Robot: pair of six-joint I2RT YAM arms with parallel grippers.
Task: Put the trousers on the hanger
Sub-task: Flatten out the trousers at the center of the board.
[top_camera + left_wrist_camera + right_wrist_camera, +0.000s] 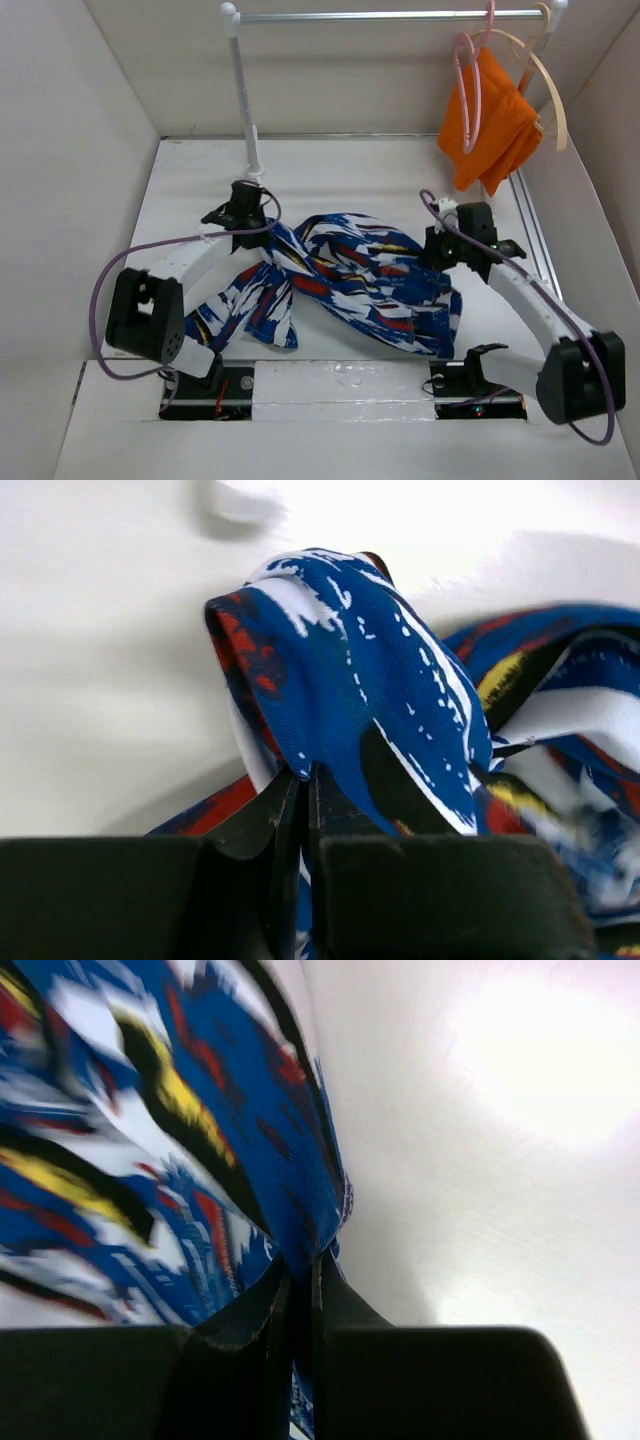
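The trousers (345,285), blue with white, red, black and yellow strokes, lie crumpled across the middle of the table. My left gripper (252,232) is shut on a raised fold at their left end; in the left wrist view the cloth (340,670) rises out of the closed fingers (330,810). At the right edge of the trousers my right gripper (440,248) pinches the cloth (250,1130), which runs down between its closed fingers (335,1290). The pink hanger (468,90) hangs on the rail at the back right, far from both grippers.
A white rail (390,15) on a pole (245,95) spans the back. An orange cloth (490,125) on a cream hanger (550,90) hangs beside the pink one. White walls close in left, back and right. A metal strip (530,225) runs along the table's right side.
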